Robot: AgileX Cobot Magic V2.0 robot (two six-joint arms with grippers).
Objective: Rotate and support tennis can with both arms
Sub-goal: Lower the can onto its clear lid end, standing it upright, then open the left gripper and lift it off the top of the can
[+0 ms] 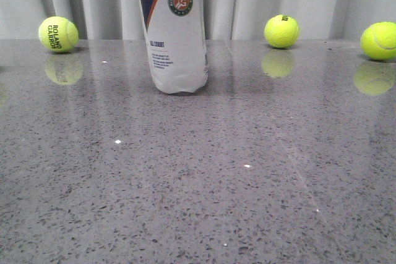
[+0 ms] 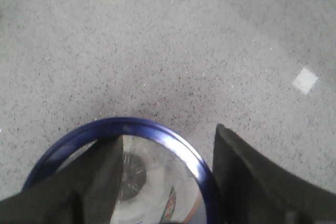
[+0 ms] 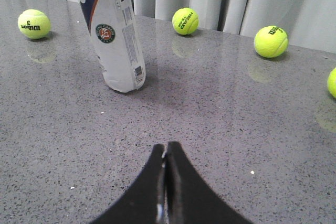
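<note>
The tennis can (image 1: 176, 35) stands upright on its base at the back middle of the table, its top cut off by the frame edge. It has a white label, a navy band and a round red-green emblem. From the right wrist view the tennis can (image 3: 118, 40) is well ahead of my right gripper (image 3: 167, 145), which is shut and empty low over the table. My left gripper (image 2: 168, 134) looks down at a slant on the can's blue rim (image 2: 131, 123). Its jaws are apart, one finger (image 2: 100, 171) over the clear lid, the other (image 2: 247, 171) just outside the rim. Neither arm shows in the front view.
Yellow-green tennis balls lie along the back by the grey curtain: one far left (image 1: 58, 34), one right of the can (image 1: 281, 31), one at the far right edge (image 1: 378, 41). The speckled grey tabletop (image 1: 198, 183) stretches toward the front.
</note>
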